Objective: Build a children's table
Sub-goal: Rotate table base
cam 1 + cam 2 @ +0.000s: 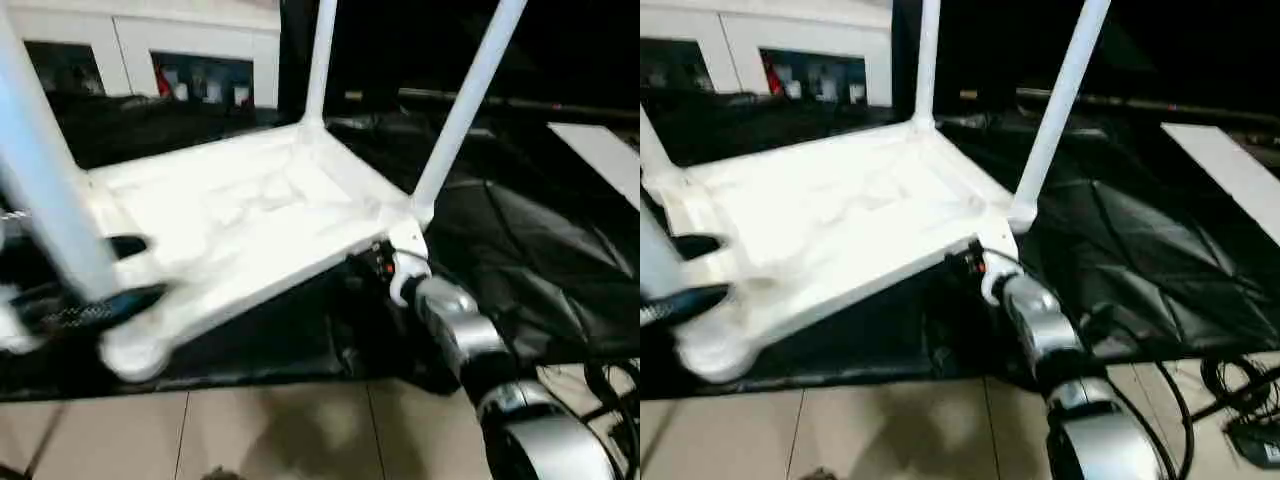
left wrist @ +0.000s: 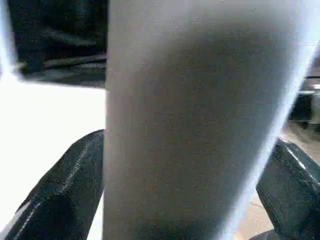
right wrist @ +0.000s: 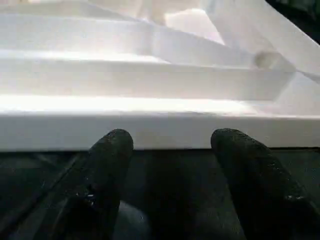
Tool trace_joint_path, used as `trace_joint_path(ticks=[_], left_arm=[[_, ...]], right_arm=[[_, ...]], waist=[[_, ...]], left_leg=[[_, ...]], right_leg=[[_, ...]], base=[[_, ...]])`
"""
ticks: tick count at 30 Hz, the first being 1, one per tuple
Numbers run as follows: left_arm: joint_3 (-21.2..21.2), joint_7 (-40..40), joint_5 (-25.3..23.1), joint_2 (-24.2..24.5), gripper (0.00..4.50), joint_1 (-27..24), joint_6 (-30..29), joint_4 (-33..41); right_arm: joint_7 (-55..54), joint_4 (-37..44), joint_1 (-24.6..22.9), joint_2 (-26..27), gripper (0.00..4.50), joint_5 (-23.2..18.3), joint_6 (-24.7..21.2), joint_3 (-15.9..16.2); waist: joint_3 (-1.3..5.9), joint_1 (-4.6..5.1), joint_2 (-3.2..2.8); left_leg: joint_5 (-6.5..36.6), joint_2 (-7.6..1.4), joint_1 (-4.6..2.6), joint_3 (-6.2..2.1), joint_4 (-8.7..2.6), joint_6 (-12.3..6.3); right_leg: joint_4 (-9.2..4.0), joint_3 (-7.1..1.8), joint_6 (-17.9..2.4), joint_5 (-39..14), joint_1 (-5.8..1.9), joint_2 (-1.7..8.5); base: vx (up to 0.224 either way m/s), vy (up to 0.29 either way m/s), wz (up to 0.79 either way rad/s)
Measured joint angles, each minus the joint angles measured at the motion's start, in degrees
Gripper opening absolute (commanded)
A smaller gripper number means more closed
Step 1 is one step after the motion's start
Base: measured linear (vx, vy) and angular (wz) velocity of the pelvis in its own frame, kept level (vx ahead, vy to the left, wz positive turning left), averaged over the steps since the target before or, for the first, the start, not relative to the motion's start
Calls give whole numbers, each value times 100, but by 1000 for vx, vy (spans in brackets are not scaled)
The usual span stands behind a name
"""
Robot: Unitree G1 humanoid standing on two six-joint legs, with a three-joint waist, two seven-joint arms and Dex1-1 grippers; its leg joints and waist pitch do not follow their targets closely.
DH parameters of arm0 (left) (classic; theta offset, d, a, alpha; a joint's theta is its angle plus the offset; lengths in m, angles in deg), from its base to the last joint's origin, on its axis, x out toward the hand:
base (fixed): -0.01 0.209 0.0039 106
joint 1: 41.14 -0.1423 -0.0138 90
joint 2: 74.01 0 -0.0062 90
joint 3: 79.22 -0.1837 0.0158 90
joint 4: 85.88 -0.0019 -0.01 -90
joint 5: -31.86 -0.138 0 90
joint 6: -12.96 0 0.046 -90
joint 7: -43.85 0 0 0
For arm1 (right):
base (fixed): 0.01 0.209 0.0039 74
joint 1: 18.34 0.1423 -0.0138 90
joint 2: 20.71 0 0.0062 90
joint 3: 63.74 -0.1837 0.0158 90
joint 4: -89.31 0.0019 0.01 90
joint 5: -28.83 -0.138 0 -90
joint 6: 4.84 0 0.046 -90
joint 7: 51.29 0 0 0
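Black rubbery fingers of the left gripper stand spread wide on either side of a white tube leg; in the left wrist view one finger shows on each flank of the leg, and whether they press it cannot be told. This leg rises steeply from the near left corner of the tabletop, blurred in the head views.

The right gripper holds its two black fingers parted, their tips right at the white rim of the tabletop, gripping nothing. From the head views its silver forearm reaches up from the lower right to the tabletop's near right corner, wrist roughly level.

The white plastic tabletop lies upside down, ribbed underside up, tilted with its near long edge overhanging a black sheet. Three more legs stand in their corner sockets: one at the far left corner, one at the far corner, one at the right corner, the last two leaning slightly rightward.

The black sheet spreads wide and creased to the right, with open room there. A pale flat panel lies at the far right. Beige floor tiles run along the near edge, with black cables at the lower right. Behind, a white cabinet with glass doors stands against the back; no writing or labels can be read anywhere.
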State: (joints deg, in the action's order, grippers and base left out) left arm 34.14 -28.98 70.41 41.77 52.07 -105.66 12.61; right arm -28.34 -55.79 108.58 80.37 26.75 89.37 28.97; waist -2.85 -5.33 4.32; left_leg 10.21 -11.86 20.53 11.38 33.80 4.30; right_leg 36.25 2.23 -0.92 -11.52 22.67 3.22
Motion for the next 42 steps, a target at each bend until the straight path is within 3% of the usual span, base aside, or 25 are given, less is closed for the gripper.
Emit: trace_joint_path(ticks=[11, 16, 22, 29, 34, 42], left_arm=[[-1694, -12, -20, -1029, 449, 1189, -154, 368], [-2603, 6, -283, -1722, 449, 1769, -93, 242], [-3385, 356, -1164, -2281, 449, 2257, 373, -448], [-3725, 1252, -2221, -2660, 449, 2858, 1475, -1580], [-3728, 1620, -2528, -2772, 449, 3031, 1934, -2168], [-3781, 2177, -2998, -2949, 449, 3406, 2589, -2980]], right_arm=[[-1, -350, 199, 10, 298, 4, -19, -50], [119, -395, 201, 34, 298, 19, -17, -53], [349, -406, 200, 119, 298, 14, 6, -21], [290, -443, 278, 141, 298, 41, 37, -52], [826, -385, 253, 134, 298, -41, 37, -44], [730, -363, 253, 86, 298, -62, 140, -113]], waist=[[7, 68, 6], [5, 192, 0], [0, 385, -22], [-6, 384, -76], [-21, 344, -105], [-24, 345, -128]], left_leg=[[-6, 0, 2, -1, 7, 8], [-9, 0, 14, -2, 10, 11], [-9, 0, 23, -24, 9, 11], [-10, 0, -2, -28, 11, 13], [-10, 0, -8, -30, 10, 13], [-11, 1, -10, -29, 12, 14]], right_leg=[[12, 0, 2, 5, 6, 0], [14, 0, 2, 5, 16, 0], [21, 11, 2, 5, 23, -2], [22, 16, -17, 21, 34, -2], [23, 18, -25, 28, 35, -2], [21, 17, -29, 38, 35, -2]], base=[[0, 0, 0], [0, 0, 0], [0, 0, 0], [0, 0, 0], [0, 0, 0], [0, 0, 0]])
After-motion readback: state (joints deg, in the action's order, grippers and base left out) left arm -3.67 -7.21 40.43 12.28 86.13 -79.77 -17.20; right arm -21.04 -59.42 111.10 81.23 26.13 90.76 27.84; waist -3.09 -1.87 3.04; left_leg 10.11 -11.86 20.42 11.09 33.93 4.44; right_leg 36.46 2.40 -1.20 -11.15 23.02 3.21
